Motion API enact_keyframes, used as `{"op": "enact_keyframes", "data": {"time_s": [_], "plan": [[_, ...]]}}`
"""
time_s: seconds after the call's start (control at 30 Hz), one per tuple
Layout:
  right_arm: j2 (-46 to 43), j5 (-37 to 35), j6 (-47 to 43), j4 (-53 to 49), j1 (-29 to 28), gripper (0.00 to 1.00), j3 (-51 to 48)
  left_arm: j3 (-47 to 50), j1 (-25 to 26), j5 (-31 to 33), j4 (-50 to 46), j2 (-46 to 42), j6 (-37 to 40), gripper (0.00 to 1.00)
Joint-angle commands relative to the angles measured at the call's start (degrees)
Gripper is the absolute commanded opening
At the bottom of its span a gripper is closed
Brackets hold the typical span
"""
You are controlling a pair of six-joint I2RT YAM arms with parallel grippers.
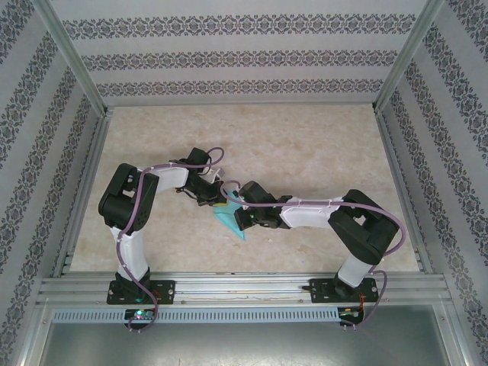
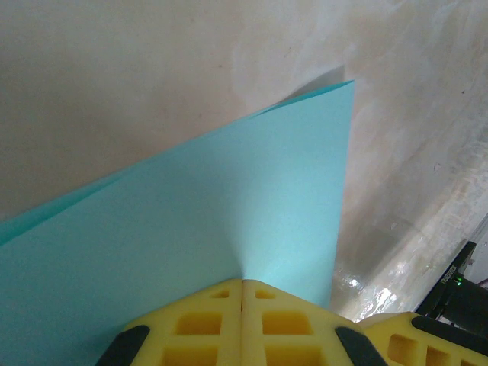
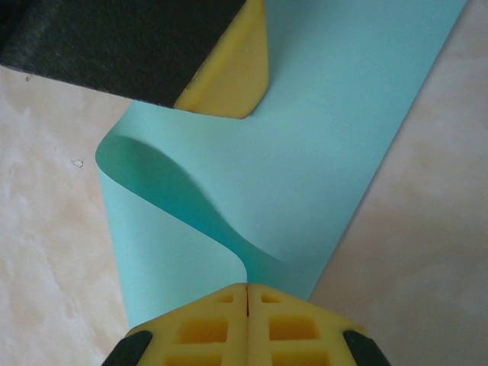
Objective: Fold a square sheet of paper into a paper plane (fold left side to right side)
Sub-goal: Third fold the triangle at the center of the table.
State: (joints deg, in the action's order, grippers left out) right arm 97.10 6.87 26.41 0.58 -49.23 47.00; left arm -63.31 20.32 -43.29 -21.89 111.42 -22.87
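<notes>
Seen from above, the arms (image 1: 305, 213) hide most of the square sheet of paper (image 1: 231, 222). The left gripper (image 2: 242, 284) presses fully closed on the sheet inside its edges, and the right gripper (image 3: 248, 288) pinches fully closed on the sheet's edge.

We are looking into a robot test cell, the kind found in a lab rather than a home. Two black-and-white arms, the left arm (image 1: 133, 206) and the right arm (image 1: 335, 217), are bolted to an aluminium rail (image 1: 244, 288) at the near edge of a table (image 1: 305, 137) with a pale marbled top. Aluminium posts (image 1: 72, 57) frame the cell, patterned wall panels (image 1: 244, 57) close three sides, and purple cables (image 1: 398, 229) run along the arms.
</notes>
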Motion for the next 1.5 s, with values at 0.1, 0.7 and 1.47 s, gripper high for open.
{"op": "enact_keyframes", "data": {"time_s": [0.1,0.7,1.47], "plan": [[1.07,-0.85,-1.01,-0.67,0.54,0.00,1.69,0.66,1.23,4.60,-3.24,3.02,0.85,0.03],[2.13,-1.38,-1.10,-1.45,0.54,0.00,1.86,0.90,1.25,4.62,-3.03,3.11,0.73,0.03],[4.37,2.94,-1.68,-3.53,0.45,0.00,1.35,-4.08,1.12,4.21,-5.18,0.23,1.68,0.18]]}}
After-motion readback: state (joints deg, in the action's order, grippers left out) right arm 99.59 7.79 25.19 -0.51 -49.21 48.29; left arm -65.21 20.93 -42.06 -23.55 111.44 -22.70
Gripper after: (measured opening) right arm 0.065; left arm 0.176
